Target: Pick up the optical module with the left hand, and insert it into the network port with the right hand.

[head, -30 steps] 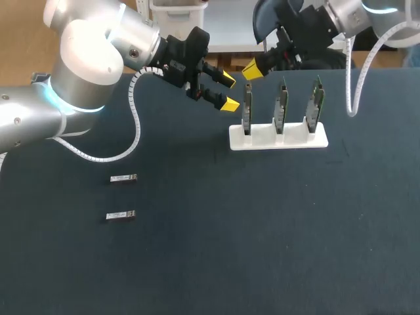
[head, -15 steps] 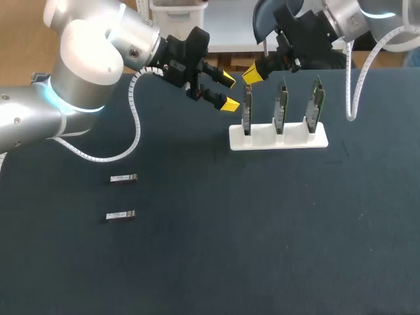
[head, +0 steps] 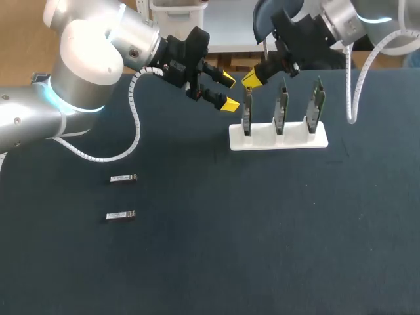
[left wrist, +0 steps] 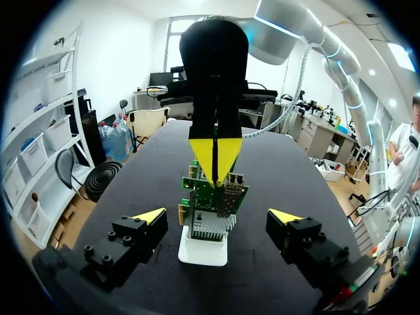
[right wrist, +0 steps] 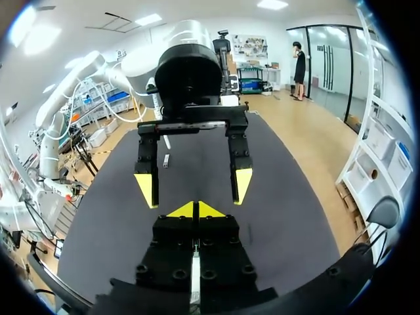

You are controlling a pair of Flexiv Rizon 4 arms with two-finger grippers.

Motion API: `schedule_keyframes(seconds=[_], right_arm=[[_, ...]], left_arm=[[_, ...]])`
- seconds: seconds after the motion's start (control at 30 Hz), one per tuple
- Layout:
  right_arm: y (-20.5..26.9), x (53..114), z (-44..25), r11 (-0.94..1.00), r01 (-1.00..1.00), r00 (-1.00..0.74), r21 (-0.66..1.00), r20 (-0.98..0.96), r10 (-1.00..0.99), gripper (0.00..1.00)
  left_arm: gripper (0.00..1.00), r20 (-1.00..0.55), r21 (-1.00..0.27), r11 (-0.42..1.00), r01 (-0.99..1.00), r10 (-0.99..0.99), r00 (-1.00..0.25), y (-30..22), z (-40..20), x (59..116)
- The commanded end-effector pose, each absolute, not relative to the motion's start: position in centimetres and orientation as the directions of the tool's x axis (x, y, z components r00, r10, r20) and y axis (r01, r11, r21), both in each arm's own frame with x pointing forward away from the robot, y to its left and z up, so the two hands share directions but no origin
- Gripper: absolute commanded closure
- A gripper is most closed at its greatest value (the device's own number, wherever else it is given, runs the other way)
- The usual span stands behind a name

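Two small silver optical modules (head: 123, 178) (head: 121, 215) lie on the dark table at the left. Neither gripper is near them. My left gripper (head: 228, 92) hangs open and empty just left of the white rack (head: 277, 138), which holds three upright green boards (head: 247, 108). In the left wrist view the boards (left wrist: 213, 210) stand ahead between the spread fingers of the left gripper (left wrist: 216, 215). My right gripper (head: 251, 77) is shut just above the leftmost board, with nothing visible in it. From the right wrist, the shut right gripper (right wrist: 195, 210) faces the open left gripper (right wrist: 193, 187).
The rack's white base (left wrist: 202, 252) sits near the table's far side. A coiled white cable (head: 136, 125) hangs from my left arm over the table. Bare dark tabletop (head: 262, 230) fills the front and right.
The right gripper has dropped slightly toward the top of the leftmost board. The left arm and the two modules have stayed where they were.
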State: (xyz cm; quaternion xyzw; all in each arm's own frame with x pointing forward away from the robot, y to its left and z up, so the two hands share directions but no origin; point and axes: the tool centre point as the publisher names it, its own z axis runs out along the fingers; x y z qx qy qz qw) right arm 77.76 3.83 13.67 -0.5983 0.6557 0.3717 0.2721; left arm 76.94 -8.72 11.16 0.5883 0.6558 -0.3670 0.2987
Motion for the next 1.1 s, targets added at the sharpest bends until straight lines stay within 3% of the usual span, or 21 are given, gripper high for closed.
schedule_keyframes(seconds=[0.03, 0.43, 1.1], right_arm=[[3.4, 77.3, 14.3, 0.020, -0.991, -0.121, 0.133, -0.811, -0.572, 1.00], [2.2, 77.5, 17.3, 0.029, -0.997, -0.078, 0.075, -0.845, -0.529, 1.00], [-5.0, 77.3, 17.2, 0.047, -0.994, -0.105, 0.094, -0.840, -0.532, 1.00]], left_arm=[[0.00, -0.821, -0.131, 0.039, 0.991, 0.556, -0.131, -8.8, 11.2, 77.0], [0.00, -0.821, -0.131, 0.039, 0.991, 0.556, -0.131, -8.8, 11.2, 77.0], [0.00, -0.821, -0.131, 0.039, 0.991, 0.556, -0.131, -8.8, 11.2, 77.0]])
